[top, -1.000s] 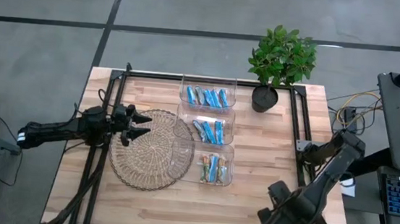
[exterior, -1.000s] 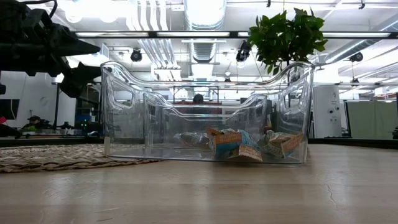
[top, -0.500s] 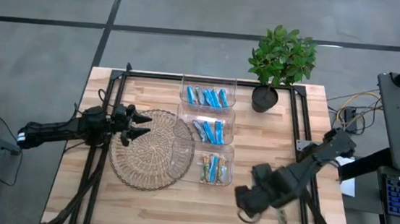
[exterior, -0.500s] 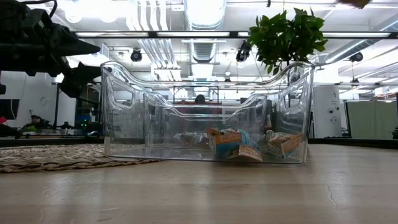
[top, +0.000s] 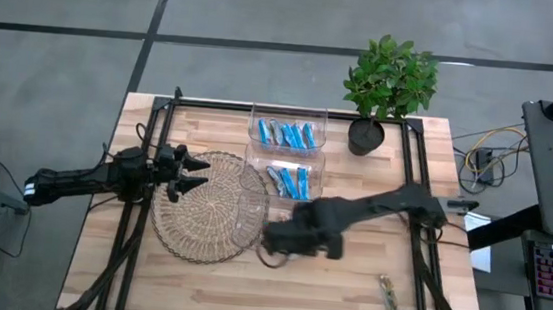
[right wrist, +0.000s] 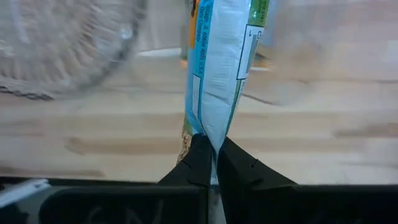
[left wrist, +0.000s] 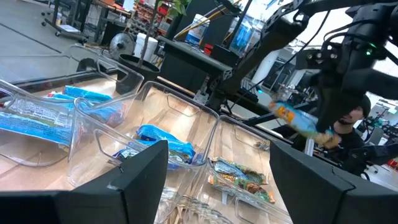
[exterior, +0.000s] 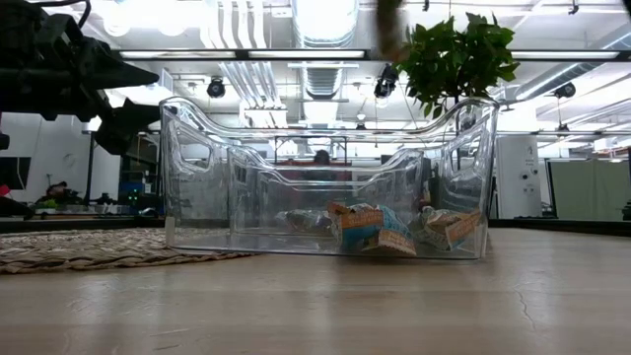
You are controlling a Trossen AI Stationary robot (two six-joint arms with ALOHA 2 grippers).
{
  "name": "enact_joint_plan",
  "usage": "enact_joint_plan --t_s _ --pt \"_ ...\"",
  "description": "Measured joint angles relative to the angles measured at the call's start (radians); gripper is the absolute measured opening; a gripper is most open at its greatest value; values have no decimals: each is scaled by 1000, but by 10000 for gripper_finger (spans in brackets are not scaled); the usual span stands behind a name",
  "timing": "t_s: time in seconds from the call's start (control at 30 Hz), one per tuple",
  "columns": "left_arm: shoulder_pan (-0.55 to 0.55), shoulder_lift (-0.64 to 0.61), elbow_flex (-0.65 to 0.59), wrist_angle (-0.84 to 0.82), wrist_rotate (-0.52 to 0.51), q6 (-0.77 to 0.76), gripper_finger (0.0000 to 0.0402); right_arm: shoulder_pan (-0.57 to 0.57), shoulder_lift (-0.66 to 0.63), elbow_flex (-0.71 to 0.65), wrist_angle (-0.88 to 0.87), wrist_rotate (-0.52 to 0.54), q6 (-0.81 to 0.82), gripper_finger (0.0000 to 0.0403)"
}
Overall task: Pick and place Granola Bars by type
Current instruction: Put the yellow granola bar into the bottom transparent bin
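Three clear bins (top: 284, 168) sit in a row down the middle of our table (top: 215, 288), each holding wrapped granola bars (top: 285, 134): blue ones in the far and middle bins, and green-and-tan ones in the near bin, as the low view shows through its clear wall. A round woven mat (top: 204, 207) lies just beside the bins on the left side, and a potted plant (top: 387, 82) stands at the far right corner.

Our right hand (top: 284, 238) reaches across the table from the right and hangs over the near bin, on its side away from the mat. From the right wrist view we see its fingers (right wrist: 198, 163) pinched together on the end of one bar (right wrist: 217, 62), a blue and white wrapper with a green edge, which stands up out of the grip. The left wrist view shows the same bar (left wrist: 297, 119) held in the air above the bins.

Our left hand (top: 191, 173) hovers over the mat's left rim, fingers spread apart and holding nothing.

One more bar (top: 389, 295) lies alone on the bare wood near the front right of the table, well apart from the bins.
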Motion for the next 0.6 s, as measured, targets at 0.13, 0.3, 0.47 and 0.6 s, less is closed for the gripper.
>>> enact_joint_plan --t_s 0.13,0.3,0.47,0.6 --pt "0 0 0 0 0 0 261 -56 77 32 97 -20 -48 8" --pt "0 2 0 0 -2 0 261 -97 149 39 150 -35 -91 8" --pt "0 6 0 -1 -12 0 261 -124 193 46 152 -60 -132 8" --pt "0 6 0 -1 -12 0 261 -137 220 46 151 -65 -166 8"
